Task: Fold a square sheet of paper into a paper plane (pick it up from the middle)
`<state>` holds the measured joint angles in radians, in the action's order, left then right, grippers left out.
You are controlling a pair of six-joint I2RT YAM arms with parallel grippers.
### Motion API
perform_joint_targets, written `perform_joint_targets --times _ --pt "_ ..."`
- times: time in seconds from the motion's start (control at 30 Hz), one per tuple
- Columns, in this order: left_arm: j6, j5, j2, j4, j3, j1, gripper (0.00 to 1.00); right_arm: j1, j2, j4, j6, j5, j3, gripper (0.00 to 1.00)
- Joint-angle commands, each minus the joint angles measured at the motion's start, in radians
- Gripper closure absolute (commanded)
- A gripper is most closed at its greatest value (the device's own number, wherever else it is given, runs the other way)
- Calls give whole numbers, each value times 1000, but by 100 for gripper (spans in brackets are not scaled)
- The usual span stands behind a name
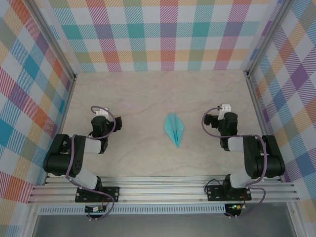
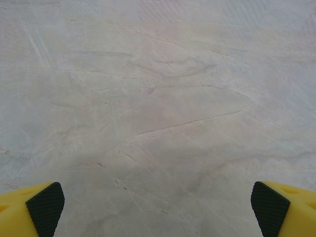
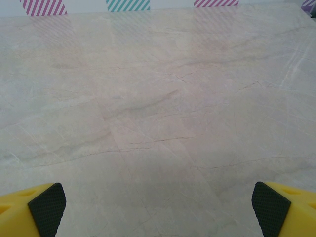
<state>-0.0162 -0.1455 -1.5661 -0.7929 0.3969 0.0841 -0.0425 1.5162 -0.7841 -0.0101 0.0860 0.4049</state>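
There's your plane (image 1: 174, 129), cyan and narrow, lying flat in the middle of the bench (image 1: 143, 94), centre crease showing, nose aimed toward the near edge and a touch to the right, wider tail toward the back wall. Nothing is touching it. Move outward and you find the left end effector (image 1: 100, 114) well off to its left and the right end effector (image 1: 224, 109) well off to its right, each arm tucked near its own base with the plane between them. Check the left wrist view: the left end effector (image 2: 158, 205) is spread wide, black pads (image 2: 45, 207) out at the corners, bare bench between them. The right wrist view says the same of the right end effector (image 3: 158, 205), jaws wide apart and empty, with the plaid wall just peeking in at the far edge. So by my read the folding is done and you're at the closing step, both arms clear of the work. The next move asks little of you: leave the paper alone. If you judge a crease needs sharpening, come down gently from above, because paper this light will likely skid under a sideways nudge.
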Motion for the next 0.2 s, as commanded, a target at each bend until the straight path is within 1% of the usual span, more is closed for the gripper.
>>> perform_joint_targets --times 0.0,0.17 --pt "-7 19 -1 -29 19 -9 0 6 10 -33 -6 -7 4 0" --pt "-6 18 0 -30 19 -9 0 12 10 -30 -7 -20 6 0"
